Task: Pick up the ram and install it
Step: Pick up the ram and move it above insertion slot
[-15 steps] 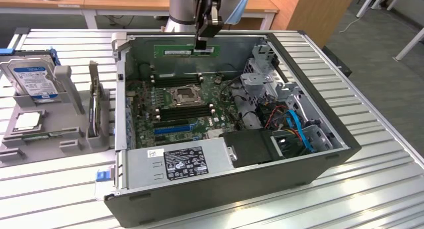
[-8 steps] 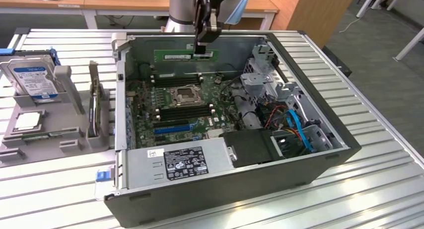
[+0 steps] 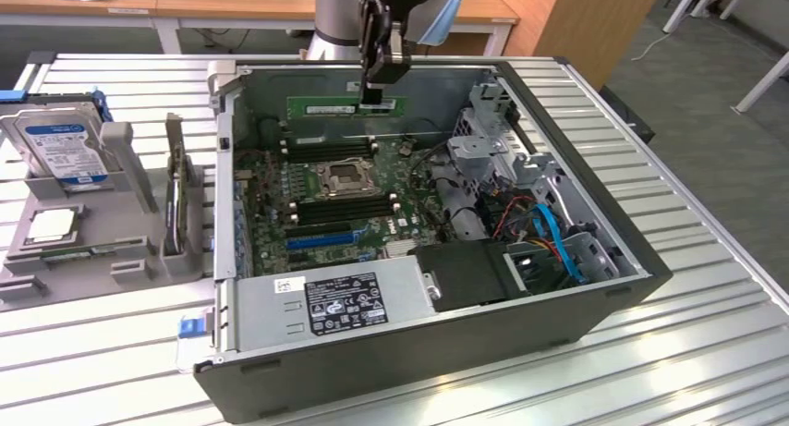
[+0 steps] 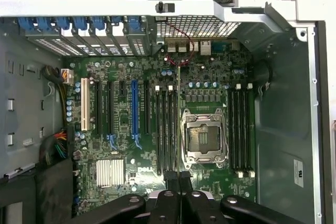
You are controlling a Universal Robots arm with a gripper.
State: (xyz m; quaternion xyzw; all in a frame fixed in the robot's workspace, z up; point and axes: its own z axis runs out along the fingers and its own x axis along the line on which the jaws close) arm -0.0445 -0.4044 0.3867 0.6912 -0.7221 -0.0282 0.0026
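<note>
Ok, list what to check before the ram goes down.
1. Grip: fingers shut on the ram: ok.
2. Ram level: roughly horizontal: ok.
3. Clearance: ram hangs above the motherboard, touching nothing: ok.
4. Alignment: ram's edge runs parallel to the memory slots: ok.
5. Which slot lies under it: cannot tell.
6. Slot latches open: cannot tell.
</note>
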